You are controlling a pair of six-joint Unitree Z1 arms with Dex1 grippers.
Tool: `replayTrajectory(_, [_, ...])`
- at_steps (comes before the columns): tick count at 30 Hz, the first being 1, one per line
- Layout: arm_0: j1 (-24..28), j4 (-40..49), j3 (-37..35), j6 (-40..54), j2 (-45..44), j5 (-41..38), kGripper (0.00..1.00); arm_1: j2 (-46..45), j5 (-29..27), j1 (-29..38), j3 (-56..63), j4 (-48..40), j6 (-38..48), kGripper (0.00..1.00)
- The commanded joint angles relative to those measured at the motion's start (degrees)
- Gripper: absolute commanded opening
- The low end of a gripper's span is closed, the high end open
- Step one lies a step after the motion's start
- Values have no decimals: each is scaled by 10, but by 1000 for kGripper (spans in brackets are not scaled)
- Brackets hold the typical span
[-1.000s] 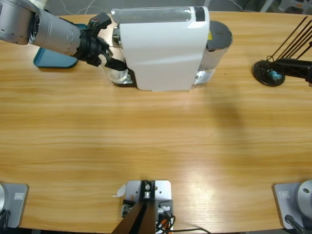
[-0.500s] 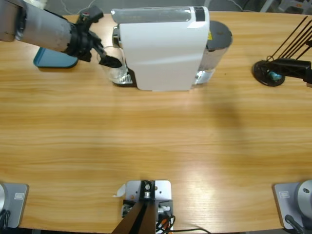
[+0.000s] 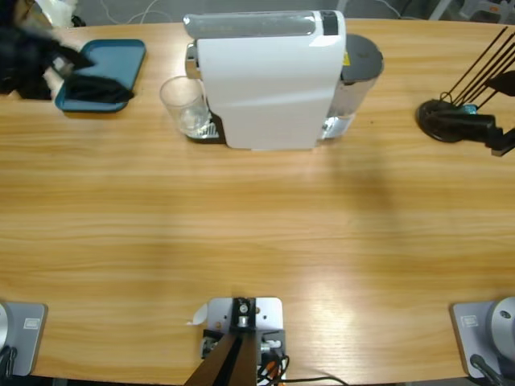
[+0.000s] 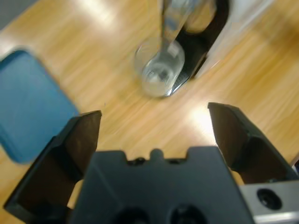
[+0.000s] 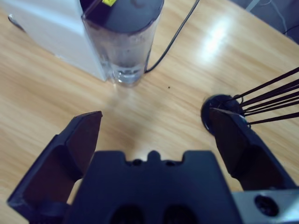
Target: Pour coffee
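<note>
Coffee [image 4: 160, 80]: none visible in the glass.
Glass [image 3: 184, 104]: small clear tumbler, upright, on the table at the machine's [image 3: 269, 80] spout end, touching its dark drip base; nothing grips it.

Left pincer [image 3: 48, 68] a dark blur, perhaps over the blue tray [image 3: 121, 60].

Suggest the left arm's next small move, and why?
Probably hold clear and wait. The left gripper is open and apart from the glass, which stands under the machine spout with little or no coffee visible inside.
</note>
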Motion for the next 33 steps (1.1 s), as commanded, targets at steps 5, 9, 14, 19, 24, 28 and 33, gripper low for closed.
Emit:
replayTrajectory(5, [-4, -28, 110, -50, -2, 25, 938, 78, -71, -9, -103, 21, -82, 0])
replayTrajectory(9, [-4, -33, 112, -47, -6, 28, 936, 120, -80, -9, -166, 22, -114, 0])
replayTrajectory(14, [-4, -40, 114, -47, 2, 27, 936, 173, -10, -9, -259, 68, -138, 0])
replayTrajectory(19, [-4, -47, 116, -47, 11, 27, 936, 237, 64, -9, -332, 112, -149, 0])
replayTrajectory(24, [-5, -49, 115, -47, 17, 27, 936, 265, 89, -10, -363, 135, -168, 0])
replayTrajectory(28, [-4, -50, 115, -45, 19, 27, 936, 283, 91, -10, -398, 148, -180, 0])
replayTrajectory(33, [-5, -51, 115, -45, 23, 27, 936, 320, 91, -10, -448, 167, -183, 0])
